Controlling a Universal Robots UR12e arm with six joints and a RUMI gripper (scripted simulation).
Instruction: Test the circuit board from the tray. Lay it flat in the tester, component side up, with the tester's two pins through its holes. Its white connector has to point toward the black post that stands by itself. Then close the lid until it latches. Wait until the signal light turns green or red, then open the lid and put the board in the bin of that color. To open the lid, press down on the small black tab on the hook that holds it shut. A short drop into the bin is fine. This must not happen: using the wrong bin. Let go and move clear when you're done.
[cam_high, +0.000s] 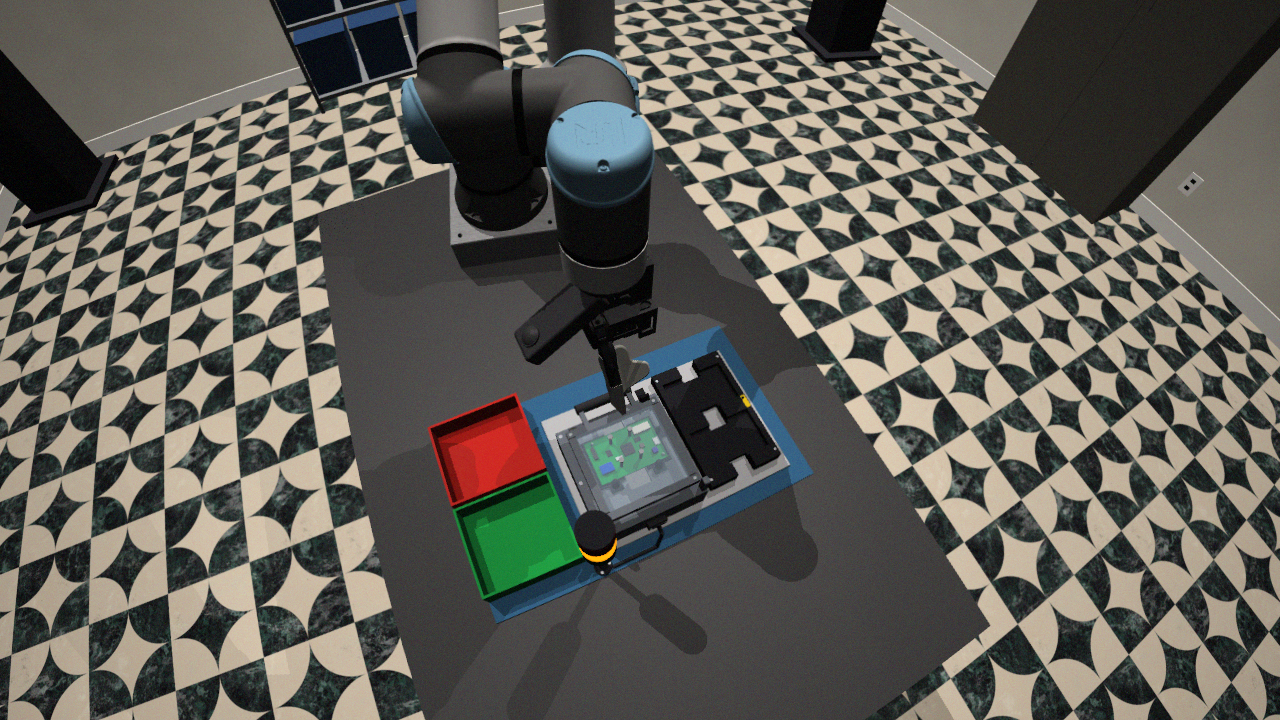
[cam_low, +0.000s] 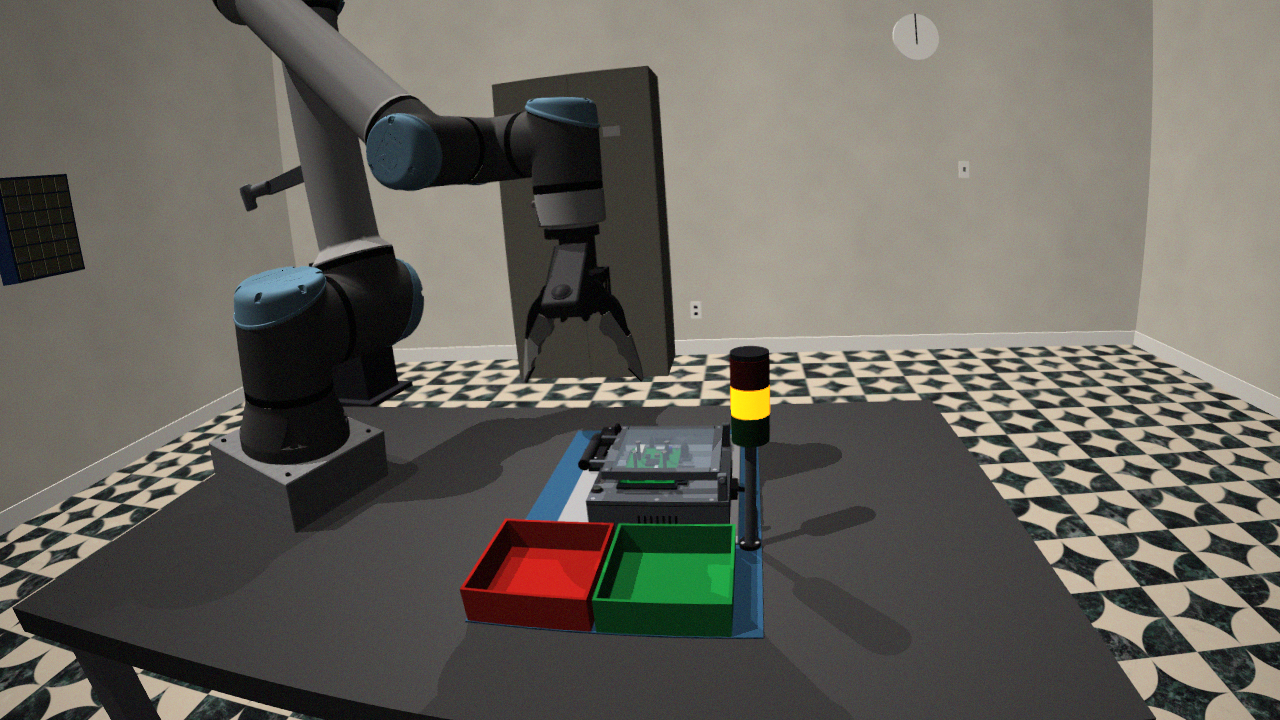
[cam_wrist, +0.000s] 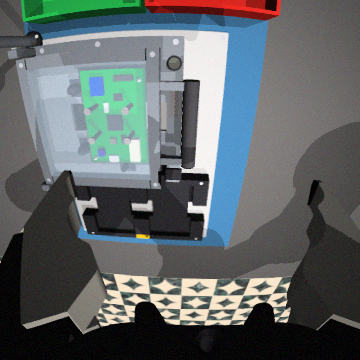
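- Two slim dark fingers of the black pincer (cam_high: 630, 386) (cam_low: 583, 377) (cam_wrist: 191, 179) stand wide apart, with nothing clamped between them, above the counter (cam_high: 402, 358) (cam_low: 358, 582) (cam_wrist: 300, 75).
- The green circuit board (cam_high: 624, 452) (cam_low: 651, 456) (cam_wrist: 105, 122) lies in the grey box-shaped tester (cam_high: 572, 474) (cam_low: 608, 511) (cam_wrist: 172, 47), component side up, seen through the clear grey-framed lid (cam_high: 617, 492) (cam_low: 698, 443) (cam_wrist: 55, 115).
- The lid is down over it; whether the hook has caught, I cannot tell.
- The white rectangular connector (cam_high: 640, 428) (cam_wrist: 135, 150) sits at the board's end nearest the black slotted tray (cam_high: 707, 438) (cam_wrist: 115, 205), which holds no board.
- Yellow glows on the cylindrical signal light (cam_high: 597, 537) (cam_low: 750, 402), between dark sections.
- Side by side, the red open-topped bin (cam_high: 441, 465) (cam_low: 528, 608) (cam_wrist: 215, 10) and the green open-topped bin (cam_high: 470, 555) (cam_low: 662, 617) (cam_wrist: 85, 12) are both empty in the exterior view.
- Under the tester and tray, a flat blue mat (cam_high: 787, 447) (cam_low: 554, 492) (cam_wrist: 245, 100) shows around a white panel.
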